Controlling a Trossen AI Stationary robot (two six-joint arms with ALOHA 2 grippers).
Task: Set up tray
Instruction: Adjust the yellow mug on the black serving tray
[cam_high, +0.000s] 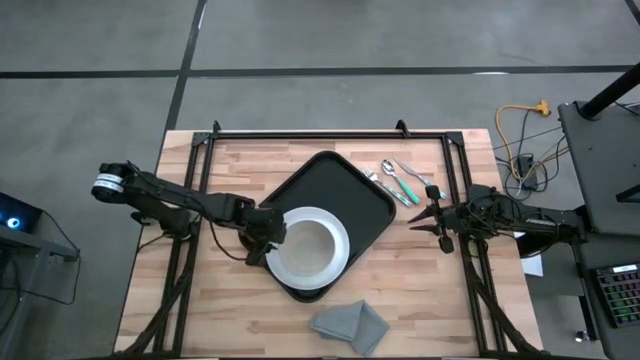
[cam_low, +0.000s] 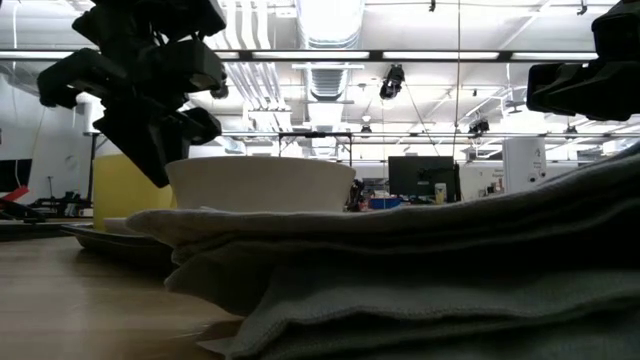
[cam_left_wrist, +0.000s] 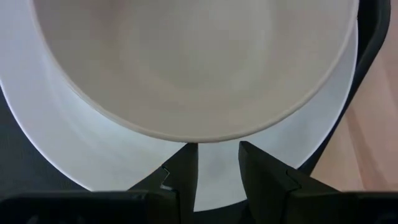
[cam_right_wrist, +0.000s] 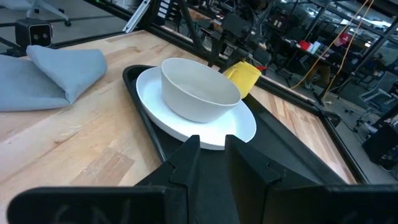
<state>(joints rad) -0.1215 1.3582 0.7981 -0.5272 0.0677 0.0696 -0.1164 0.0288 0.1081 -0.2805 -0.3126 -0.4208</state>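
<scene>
The black tray (cam_high: 350, 190) lies slantwise at the middle of the table. A white plate (cam_high: 340, 262) rests on its near end, and a white bowl (cam_high: 305, 245) stands on the plate. My left gripper (cam_high: 268, 238) is at the plate's left edge. In the left wrist view it (cam_left_wrist: 217, 165) is narrowly open over the plate's rim (cam_left_wrist: 217, 155), just short of the bowl (cam_left_wrist: 186, 56). My right gripper (cam_high: 428, 216) waits right of the tray, narrowly open (cam_right_wrist: 213, 146) and pointing at the plate (cam_right_wrist: 242, 124).
A folded grey napkin (cam_high: 350, 325) lies near the table's near edge. Cutlery (cam_high: 400, 180) lies on the wood right of the tray, by the far edge. A yellow thing (cam_right_wrist: 245, 78) shows behind the bowl. A black frame rail (cam_high: 300, 133) runs along the far edge.
</scene>
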